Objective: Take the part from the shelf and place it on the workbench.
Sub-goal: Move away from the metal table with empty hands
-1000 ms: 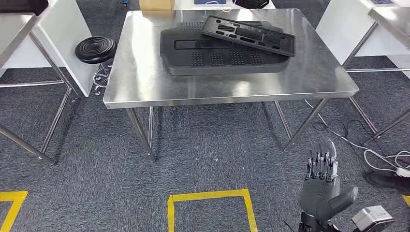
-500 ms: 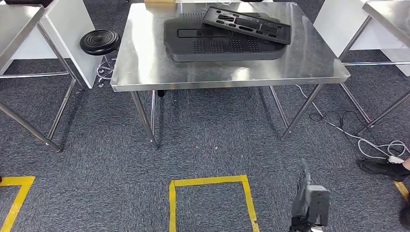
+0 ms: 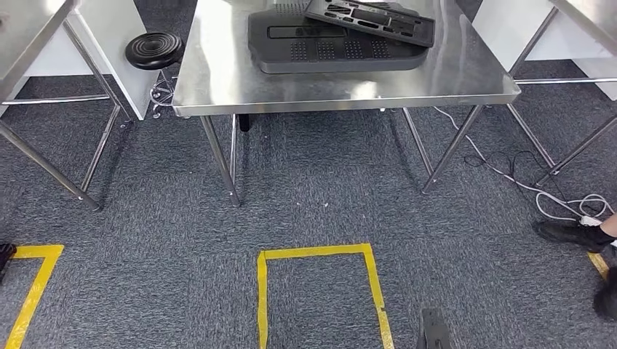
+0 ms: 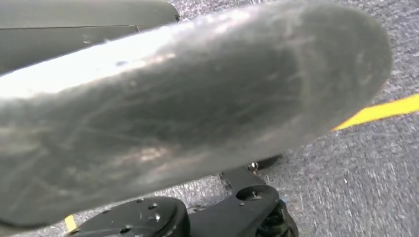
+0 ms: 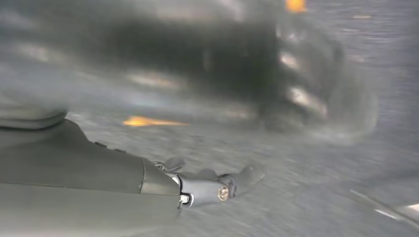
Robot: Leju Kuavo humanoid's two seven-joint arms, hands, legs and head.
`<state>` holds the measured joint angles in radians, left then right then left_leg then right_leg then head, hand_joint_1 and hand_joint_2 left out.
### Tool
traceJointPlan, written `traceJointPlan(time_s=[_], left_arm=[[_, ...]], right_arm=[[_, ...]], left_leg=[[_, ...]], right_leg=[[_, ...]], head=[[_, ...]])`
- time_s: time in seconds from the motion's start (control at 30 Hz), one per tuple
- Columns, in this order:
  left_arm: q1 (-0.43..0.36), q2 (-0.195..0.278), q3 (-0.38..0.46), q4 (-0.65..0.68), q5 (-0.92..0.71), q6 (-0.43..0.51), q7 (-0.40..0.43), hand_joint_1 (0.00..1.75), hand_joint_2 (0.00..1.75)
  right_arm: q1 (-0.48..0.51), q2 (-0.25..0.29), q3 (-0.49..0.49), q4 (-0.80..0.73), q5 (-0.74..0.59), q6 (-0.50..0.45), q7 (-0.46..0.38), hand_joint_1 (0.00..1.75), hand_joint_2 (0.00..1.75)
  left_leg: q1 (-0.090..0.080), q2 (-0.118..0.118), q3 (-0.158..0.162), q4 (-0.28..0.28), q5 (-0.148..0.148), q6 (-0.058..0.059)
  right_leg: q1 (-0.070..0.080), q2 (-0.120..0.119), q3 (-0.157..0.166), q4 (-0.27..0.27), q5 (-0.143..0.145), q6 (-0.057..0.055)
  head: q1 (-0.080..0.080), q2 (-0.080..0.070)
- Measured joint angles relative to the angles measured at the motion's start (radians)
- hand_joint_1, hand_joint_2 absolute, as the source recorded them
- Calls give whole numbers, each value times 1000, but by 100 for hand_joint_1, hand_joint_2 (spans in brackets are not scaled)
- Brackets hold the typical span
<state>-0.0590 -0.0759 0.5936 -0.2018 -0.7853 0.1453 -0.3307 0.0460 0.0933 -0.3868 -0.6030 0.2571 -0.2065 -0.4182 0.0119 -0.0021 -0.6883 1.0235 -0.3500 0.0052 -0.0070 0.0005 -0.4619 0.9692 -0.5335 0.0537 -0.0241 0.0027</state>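
part: a flat black perforated panel (image 3: 372, 19) lies on top of a larger black moulded tray (image 3: 320, 47), both on the steel bench (image 3: 342, 91) at the far side of the head view; whether this panel is the task's own part I cannot tell, and no shelf appears.
long axis: the panel runs roughly along the bench's width, slightly skewed, overhanging the tray toward the robot's right.
right hand: a dark sliver (image 3: 432, 331) at the lower edge of the head view, hanging low over the carpet; in the right wrist view the hand (image 5: 212, 185) is blurred by motion.
right fingers: cannot tell whether apart or curled; nothing seen in them.
left hand: a close grey blur (image 4: 188, 113) in the left wrist view; fingers cannot be made out.
relation: the panel lies ahead of and well above the right hand, well apart; open carpet lies between, the yellow floor marking (image 3: 320, 283) to the hand's left.
nearer arm: judged the right.
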Motion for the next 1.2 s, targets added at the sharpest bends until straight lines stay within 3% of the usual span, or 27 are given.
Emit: traceJointPlan(time_s=[0.03,0.07,0.1,0.17,0.2,0.23,0.27,0.3,0.4,0.57,0.63,0.7,0.73,0.77,0.8,0.83,0.87,0.93,0.97,1.0,1.07,1.13,1.17,1.2], left_arm=[[0,0,0,0,-4,0,1,0,0],[0,0,0,0,-6,-1,2,0,0],[1,0,0,0,-9,-1,3,0,0],[0,0,0,0,-14,-2,6,0,0],[0,0,0,0,-16,-2,7,0,0],[-1,0,0,0,-19,-2,7,0,0],[-1,0,0,0,-20,-2,8,0,0],[-2,0,0,0,-21,-2,9,0,0],[-4,0,1,0,-21,-2,10,0,0],[-5,0,1,0,-22,-2,10,0,0],[-10,-1,3,0,-22,0,9,0,0],[-15,-2,8,0,-22,3,9,0,0],[-16,-2,12,0,-22,5,9,0,0],[-16,-2,15,0,-22,7,9,0,0],[-16,-2,17,0,-22,7,9,0,0],[-15,-2,19,0,-22,7,9,0,0],[-15,-3,21,0,-22,7,9,0,0],[-15,-4,24,0,-21,7,8,0,0],[-14,-4,25,0,-21,7,7,0,0],[-14,-4,26,0,-21,7,7,0,0],[-13,-4,28,0,-21,8,5,0,0],[-10,-5,29,0,-21,8,5,0,0],[-8,-4,30,1,-21,8,5,0,0],[-6,-4,31,1,-21,8,5,0,0]], right_arm=[[-7,-6,-18,56,-7,5,9,0,0],[-12,-12,-34,103,-11,9,24,0,0],[-16,-15,-48,140,-14,11,41,0,0],[-23,-20,-67,203,-5,10,92,0,0],[-26,-21,-72,231,9,4,124,0,0],[-29,-22,-75,259,31,-4,161,0,0],[-31,-22,-73,280,60,-17,199,0,0],[-34,-21,-67,300,94,-29,236,0,0],[-37,-21,-50,328,150,-43,297,0,0],[-37,-21,-44,334,161,-43,313,0,0],[-43,-20,-20,354,197,-45,351,0,0],[-48,-18,25,381,255,-45,402,0,0],[-49,-18,43,388,276,-45,419,0,0],[-50,-18,54,392,284,-44,427,0,0],[-51,-19,60,393,287,-44,431,0,0],[-52,-20,64,394,289,-44,435,0,0],[-52,-21,69,395,290,-44,437,0,0],[-54,-23,76,395,291,-44,440,0,0],[-56,-24,79,395,292,-44,440,0,0],[-59,-24,80,396,292,-44,441,0,0],[-63,-25,82,397,292,-44,442,0,0],[-63,-25,83,400,292,-44,442,0,0],[-63,-25,83,401,292,-44,443,0,0],[-63,-26,84,402,292,-44,443,0,0]], left_leg=[[1,-1,-1,-3,2,-6],[2,-2,-6,6,-14,-11],[2,-2,-15,33,-48,-15],[3,-1,-41,144,-150,-18],[4,-2,-52,210,-187,-20],[4,-2,-54,260,-206,-22],[4,-2,-41,281,-206,-23],[4,-2,-10,263,-189,-23],[5,-1,73,166,-147,-22],[6,-2,113,109,-142,-20],[3,-3,139,48,-150,-9],[1,-2,127,9,-136,18],[1,0,109,5,-120,30],[1,2,92,5,-105,34],[2,3,77,5,-94,34],[2,4,61,6,-83,32],[3,5,46,6,-71,29],[6,5,19,6,-46,20],[5,5,9,7,-35,14],[4,5,2,7,-23,7],[2,5,0,0,1,-6],[6,5,0,-9,16,-19],[8,4,-5,-1,-3,-24],[9,4,-13,23,-42,-27]], right_leg=[[-4,-1,-6,-1,8,-7],[-8,-2,-10,-2,16,-18],[-12,-4,-14,-4,26,-29],[-12,-6,-27,-4,44,-44],[-10,-6,-36,-2,51,-47],[-8,-6,-47,2,57,-48],[-6,-7,-57,7,62,-47],[-6,-6,-68,14,65,-46],[-7,-6,-85,28,68,-43],[-7,-6,-89,34,68,-42],[-4,-6,-104,44,76,-27],[-2,-4,-147,107,33,-15],[-4,-3,-171,161,-7,-15],[-6,-2,-193,230,-53,-19],[-8,-2,-204,285,-74,-16],[-10,-2,-203,317,-78,-7],[-12,-2,-186,319,-63,6],[-16,-2,-103,224,-17,28],[-16,-2,-42,144,-11,30],[-15,0,6,74,-14,25],[-8,3,51,-2,-27,7],[-9,2,34,-2,-14,-13],[-11,0,24,-1,-4,-25],[-13,-2,13,-1,8,-37]], head=[[0,0],[0,0],[-2,0],[-4,0],[-5,0],[-5,0],[-5,0],[-5,0],[-6,0],[-6,0],[-5,0],[-1,0],[1,0],[3,0],[3,0],[3,0],[3,0],[3,0],[4,0],[4,0],[1,0],[-2,0],[-3,0],[-4,0]])
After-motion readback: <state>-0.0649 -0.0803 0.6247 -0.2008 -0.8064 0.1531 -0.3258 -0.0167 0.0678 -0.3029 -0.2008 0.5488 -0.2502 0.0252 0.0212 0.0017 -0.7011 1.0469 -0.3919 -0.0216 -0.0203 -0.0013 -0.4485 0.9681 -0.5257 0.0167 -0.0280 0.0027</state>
